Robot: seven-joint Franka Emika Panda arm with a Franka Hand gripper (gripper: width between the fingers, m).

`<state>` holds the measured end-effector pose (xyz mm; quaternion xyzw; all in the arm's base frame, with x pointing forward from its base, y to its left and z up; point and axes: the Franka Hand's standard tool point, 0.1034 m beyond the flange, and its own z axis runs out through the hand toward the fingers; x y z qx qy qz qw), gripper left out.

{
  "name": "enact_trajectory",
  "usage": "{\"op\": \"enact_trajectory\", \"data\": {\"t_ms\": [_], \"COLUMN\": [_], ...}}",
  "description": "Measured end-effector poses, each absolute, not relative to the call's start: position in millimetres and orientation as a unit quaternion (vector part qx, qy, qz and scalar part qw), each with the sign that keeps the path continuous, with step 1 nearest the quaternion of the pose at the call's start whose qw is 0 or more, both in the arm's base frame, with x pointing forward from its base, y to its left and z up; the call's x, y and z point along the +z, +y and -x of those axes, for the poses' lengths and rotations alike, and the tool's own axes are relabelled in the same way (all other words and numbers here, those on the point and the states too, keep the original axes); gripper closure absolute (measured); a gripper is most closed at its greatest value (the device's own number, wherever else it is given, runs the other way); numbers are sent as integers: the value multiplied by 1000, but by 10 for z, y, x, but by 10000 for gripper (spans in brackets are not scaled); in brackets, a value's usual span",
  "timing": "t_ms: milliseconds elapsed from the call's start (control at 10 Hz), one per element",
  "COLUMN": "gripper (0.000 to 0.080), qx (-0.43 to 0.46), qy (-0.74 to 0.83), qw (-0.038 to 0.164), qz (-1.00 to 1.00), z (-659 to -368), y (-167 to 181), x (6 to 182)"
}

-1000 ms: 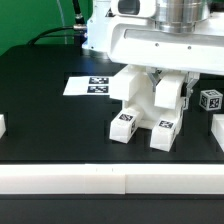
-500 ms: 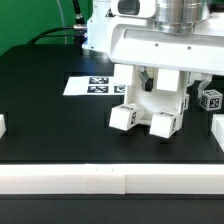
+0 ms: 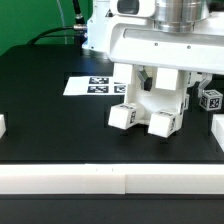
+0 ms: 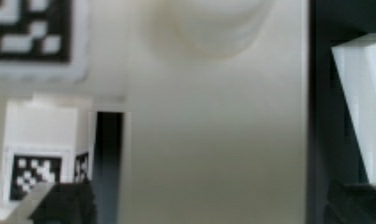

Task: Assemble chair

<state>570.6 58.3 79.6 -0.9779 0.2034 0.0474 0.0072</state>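
The chair assembly [image 3: 150, 100], a white block with two bar legs, is still up at my gripper, above the black table. The legs' tagged ends [image 3: 122, 116] point toward the front. My gripper [image 3: 160, 86] hangs straight over it, open, with its dark fingers [image 3: 140, 78] standing on either side of the block. In the wrist view the white block [image 4: 220, 120] fills the middle, with a tag [image 4: 28, 30] beside it. Dark gaps separate the block from the fingers [image 4: 354, 110] at the edges of the gripper [image 4: 211, 215]. Nothing is gripped.
The marker board [image 3: 98, 86] lies on the table just behind the assembly. A loose tagged white part [image 3: 210, 100] sits at the exterior view's right. More white pieces show at the left edge [image 3: 2, 126] and right edge [image 3: 217, 130]. A white rail [image 3: 110, 180] runs along the front.
The jaws have opened and let go of the assembly. It is still upright, its tagged leg ends no wider apart. The assembly has hardly moved in the last half second.
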Motion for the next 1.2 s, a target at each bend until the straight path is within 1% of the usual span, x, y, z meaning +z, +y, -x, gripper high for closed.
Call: {"op": "enact_trajectory", "data": {"t_ms": [200, 300, 400, 700, 1100, 1200], "gripper": [151, 151, 151, 151, 151, 151], "qx": [46, 43, 42, 45, 45, 48], "qy": [204, 204, 206, 217, 214, 218], "qw": [13, 18, 20, 21, 20, 21], "qz": [978, 978, 977, 975, 976, 975], "z": [-5708, -5672, -5624, -5597, -5591, -5513], "y": [596, 610, 635, 708, 704, 716], "x": [962, 1068, 1125, 1187, 1168, 1205]}}
